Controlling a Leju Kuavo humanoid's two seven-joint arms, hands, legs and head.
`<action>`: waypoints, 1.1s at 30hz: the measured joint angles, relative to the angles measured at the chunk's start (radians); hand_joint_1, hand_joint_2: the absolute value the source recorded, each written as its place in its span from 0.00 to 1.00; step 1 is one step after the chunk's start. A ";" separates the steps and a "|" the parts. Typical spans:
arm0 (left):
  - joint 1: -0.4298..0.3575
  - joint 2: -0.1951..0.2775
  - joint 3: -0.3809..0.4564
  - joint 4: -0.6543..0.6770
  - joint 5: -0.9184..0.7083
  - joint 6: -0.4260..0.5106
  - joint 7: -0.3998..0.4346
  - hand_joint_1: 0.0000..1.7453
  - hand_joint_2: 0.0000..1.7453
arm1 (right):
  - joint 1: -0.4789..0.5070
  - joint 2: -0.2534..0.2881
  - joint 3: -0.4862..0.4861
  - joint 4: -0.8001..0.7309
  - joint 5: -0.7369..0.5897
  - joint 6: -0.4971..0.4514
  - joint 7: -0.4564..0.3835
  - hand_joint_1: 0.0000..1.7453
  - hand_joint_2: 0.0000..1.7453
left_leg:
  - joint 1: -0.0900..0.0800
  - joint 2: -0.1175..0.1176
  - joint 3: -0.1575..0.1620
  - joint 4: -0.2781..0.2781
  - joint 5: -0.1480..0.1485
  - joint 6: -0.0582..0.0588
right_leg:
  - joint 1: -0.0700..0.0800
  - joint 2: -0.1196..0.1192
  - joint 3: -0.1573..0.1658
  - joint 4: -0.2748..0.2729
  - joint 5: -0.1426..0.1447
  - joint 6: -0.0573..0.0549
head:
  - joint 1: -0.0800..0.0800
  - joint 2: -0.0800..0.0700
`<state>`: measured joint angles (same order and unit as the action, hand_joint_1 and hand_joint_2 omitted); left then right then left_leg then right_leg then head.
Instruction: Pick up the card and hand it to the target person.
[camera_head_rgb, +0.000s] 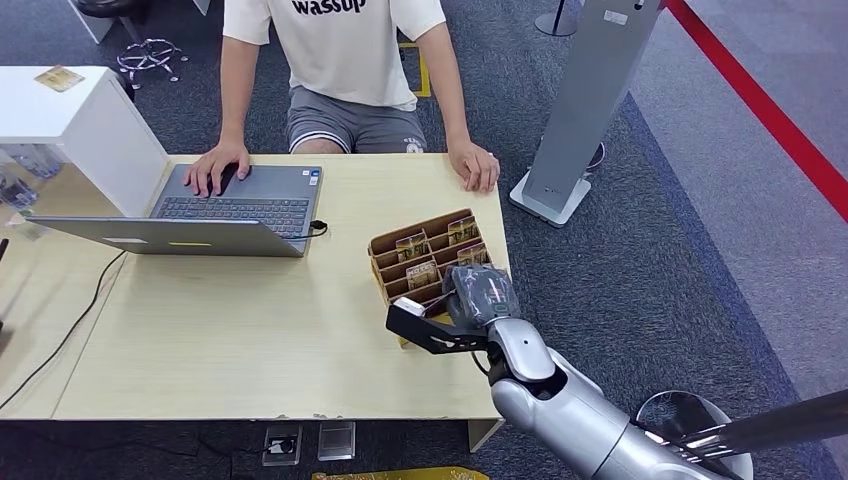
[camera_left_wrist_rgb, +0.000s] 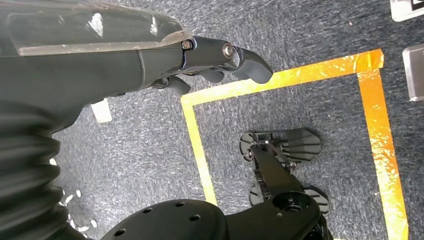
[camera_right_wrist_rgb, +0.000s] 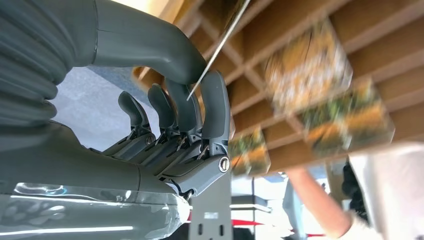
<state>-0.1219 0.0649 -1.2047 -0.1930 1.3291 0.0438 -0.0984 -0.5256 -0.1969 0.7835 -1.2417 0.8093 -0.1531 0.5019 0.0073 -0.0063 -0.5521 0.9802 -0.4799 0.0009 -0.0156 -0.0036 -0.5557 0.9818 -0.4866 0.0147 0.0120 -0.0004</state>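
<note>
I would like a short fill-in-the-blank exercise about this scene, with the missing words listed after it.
1. The right hand reaches into the cardboard card holder, which stands on the ____.
2. The person rests one hand on the keyboard of a ____.
3. The left hand hangs above yellow ____ stuck on the carpet.
4. The person's shirt is ____.

Missing words: table; laptop; tape; white

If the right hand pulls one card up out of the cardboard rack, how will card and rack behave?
The card shows edge-on as a thin line by the fingers, so it is probably light, slightly bendy and easy to let slip. The cardboard rack looks light and sits loose on the table, so it may shift or lift with the pull.
</note>
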 joint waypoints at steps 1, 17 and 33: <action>0.002 0.001 0.000 0.000 0.002 0.001 0.000 0.00 1.00 | -0.001 -0.010 -0.007 -0.026 -0.005 0.008 0.012 0.82 1.00 | 0.000 0.000 0.000 0.000 0.000 0.000 | 0.000 0.000 0.000 0.000 0.000 0.000 | 0.000 0.000; 0.014 0.005 0.000 0.000 0.030 0.007 0.000 0.00 1.00 | -0.004 -0.128 -0.103 -0.400 -0.023 -0.012 0.076 0.82 1.00 | 0.000 0.000 0.000 0.000 0.000 0.000 | 0.000 0.000 0.000 0.000 0.000 0.000 | 0.000 0.000; 0.008 0.003 0.000 0.000 0.003 -0.005 0.003 0.00 1.00 | -0.054 -0.096 -0.128 -0.217 -0.067 -0.278 -0.118 0.82 1.00 | 0.000 0.000 -0.001 0.000 0.000 0.000 | 0.000 0.000 0.000 0.000 0.000 0.000 | 0.000 0.000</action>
<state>-0.1144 0.0681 -1.2051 -0.1930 1.3322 0.0389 -0.0951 -0.5796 -0.2924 0.6556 -1.4590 0.7424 -0.4312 0.3844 0.0073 -0.0067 -0.5530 0.9804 -0.4799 0.0010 -0.0156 -0.0038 -0.5559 0.9818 -0.4865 0.0149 0.0121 -0.0003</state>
